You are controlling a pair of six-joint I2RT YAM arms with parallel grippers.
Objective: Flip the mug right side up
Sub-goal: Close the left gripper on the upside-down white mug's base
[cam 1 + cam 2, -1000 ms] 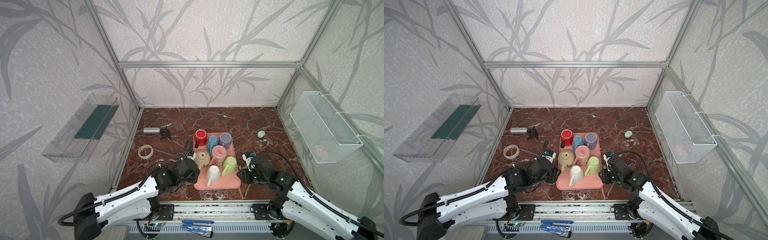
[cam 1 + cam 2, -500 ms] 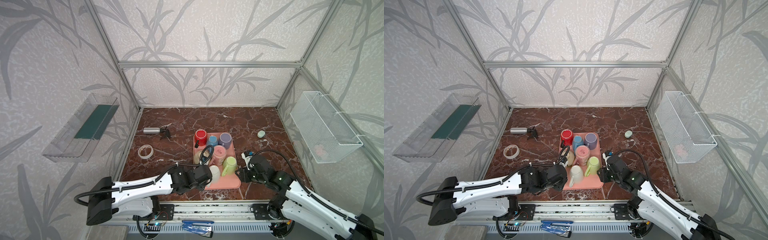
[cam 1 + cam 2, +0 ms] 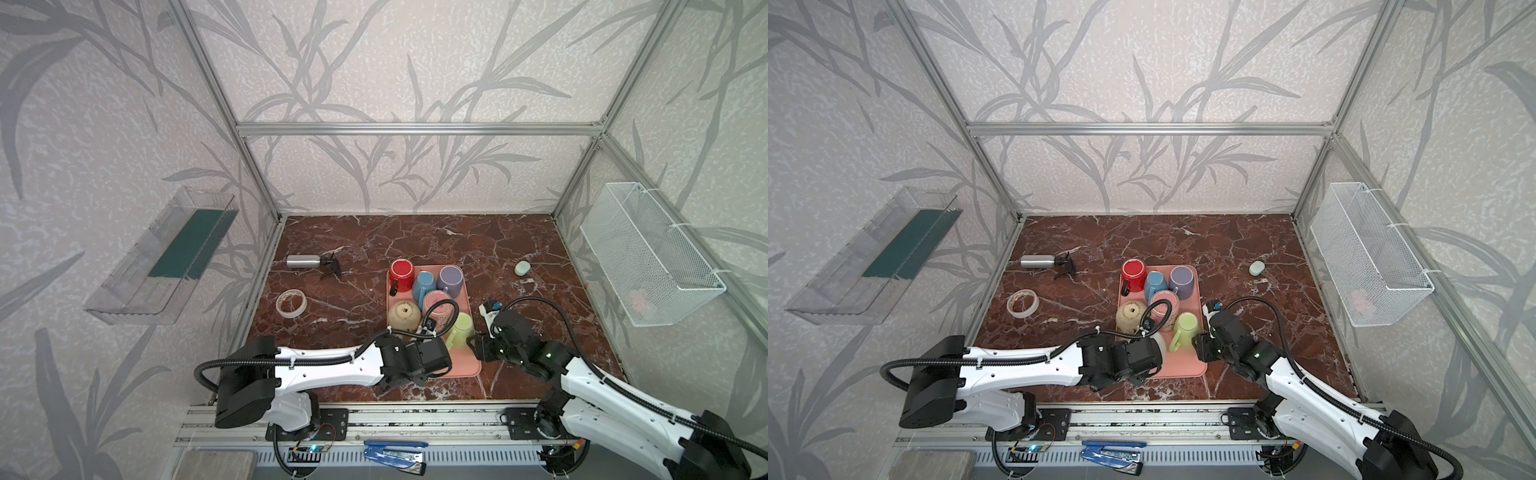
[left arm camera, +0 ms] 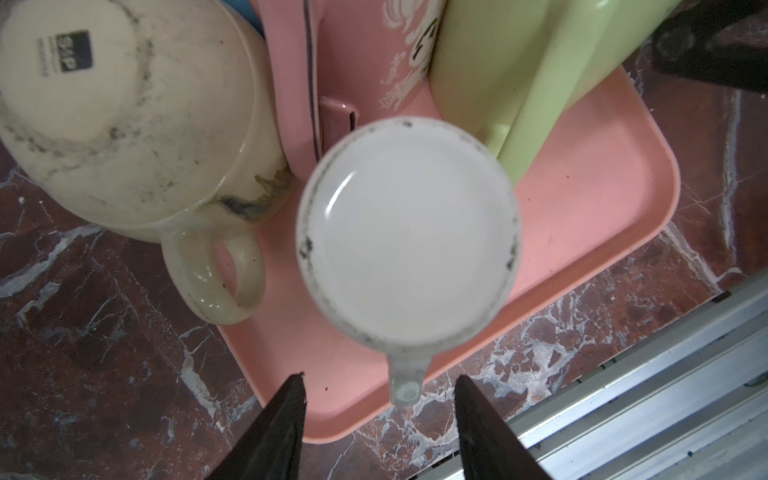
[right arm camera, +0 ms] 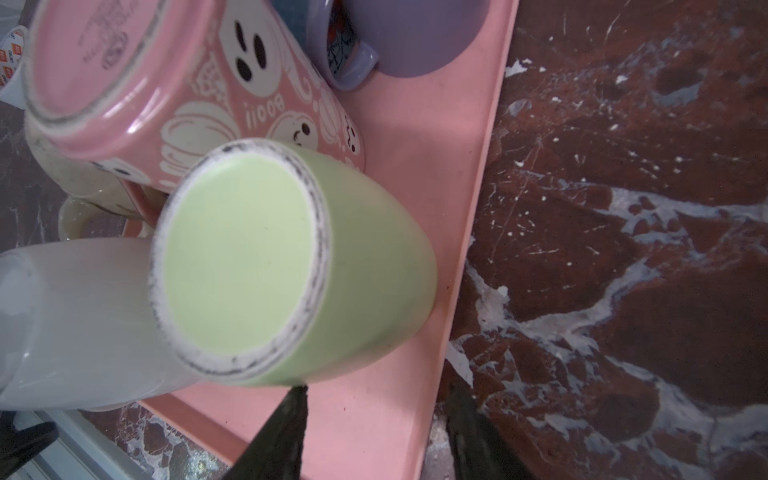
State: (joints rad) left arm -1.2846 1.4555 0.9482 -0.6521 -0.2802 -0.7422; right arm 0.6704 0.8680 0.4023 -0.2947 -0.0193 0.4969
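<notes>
Pink tray [image 4: 582, 208] on the marble surface [image 3: 415, 241] carries the white mug [image 4: 409, 232], upside down at the near edge, handle pointing between the left tool's [image 4: 379, 377] parted jaws, nothing gripped. The right tool [image 5: 376, 382] hangs part-open and empty beside the upturned green mug [image 5: 237, 257].

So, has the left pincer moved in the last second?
Yes. The left pincer swung right, from beside the pink tray to over the white mug.

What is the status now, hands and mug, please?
Left hand open above white mug; right hand open beside green mug. White mug upside down on pink tray. Close around it: green mug, pink mug.
</notes>
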